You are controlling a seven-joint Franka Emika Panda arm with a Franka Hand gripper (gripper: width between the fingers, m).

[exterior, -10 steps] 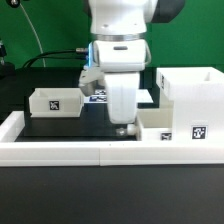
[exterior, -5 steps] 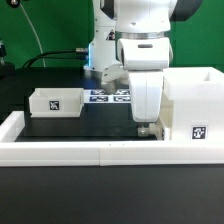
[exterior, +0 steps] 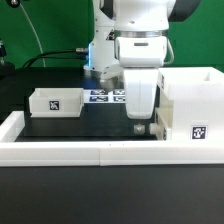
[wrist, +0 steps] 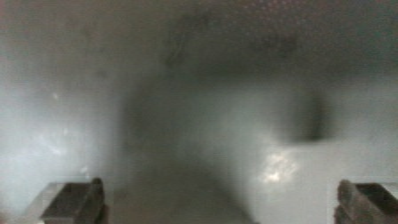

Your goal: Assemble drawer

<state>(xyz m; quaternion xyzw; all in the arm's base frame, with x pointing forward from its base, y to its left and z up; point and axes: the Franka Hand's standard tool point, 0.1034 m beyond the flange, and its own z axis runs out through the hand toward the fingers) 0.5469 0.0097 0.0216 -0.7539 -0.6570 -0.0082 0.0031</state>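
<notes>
Fingers (exterior: 139, 126) edged toward the exterior view's right, beside the case (exterior: 195, 105).

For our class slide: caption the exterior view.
Open pincer low beside the drawer case; one tray sits apart.

A black table top (exterior: 60, 125) fills the middle of the exterior view. It is edged by a low white border wall (exterior: 60, 152) that runs across at six o'clock and turns back toward nine o'clock. The marker board (exterior: 100, 96) lies flat near the table's centre. Behind, the backdrop is green, with thin cables (exterior: 50, 56) at ten o'clock.
</notes>
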